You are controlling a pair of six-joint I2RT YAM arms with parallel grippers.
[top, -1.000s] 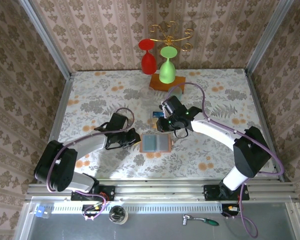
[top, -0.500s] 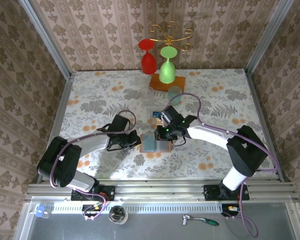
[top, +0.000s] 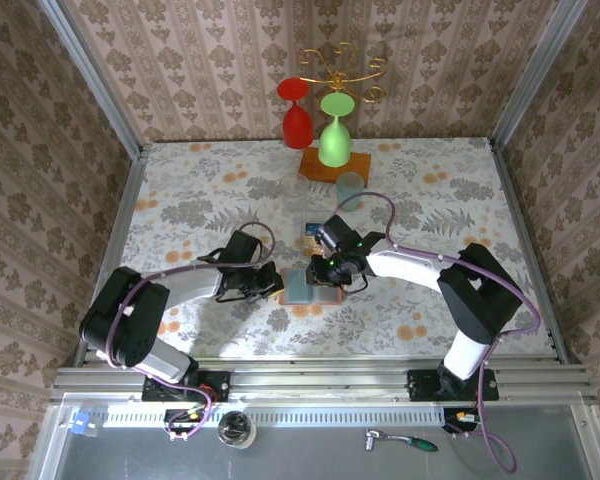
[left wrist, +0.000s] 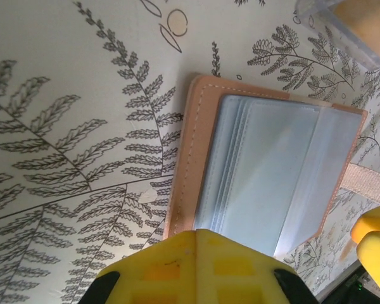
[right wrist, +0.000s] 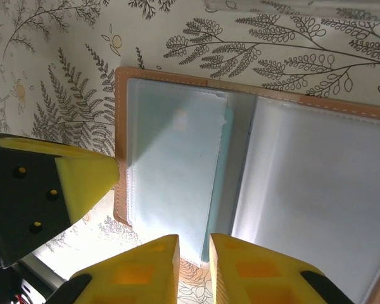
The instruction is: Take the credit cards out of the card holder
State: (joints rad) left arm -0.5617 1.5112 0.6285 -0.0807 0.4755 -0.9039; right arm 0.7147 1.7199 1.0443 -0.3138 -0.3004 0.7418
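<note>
While left pincer (left wrist: 196, 256) closed, right pincer (right wrist: 194, 253) slightly parted over leather card holder (right wrist: 316, 190).

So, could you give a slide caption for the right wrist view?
Open card holder on the fern-print table, right tool poised at a teal card edge.

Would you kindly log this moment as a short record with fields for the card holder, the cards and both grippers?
card holder: open flat on the table, inner panels up
loose card: blue, on the table beyond the holder
pockets: contents unclear
left gripper: shut, tip at the holder's edge
right gripper: jaws a narrow gap apart at a pocket's edge; grip unclear
</note>
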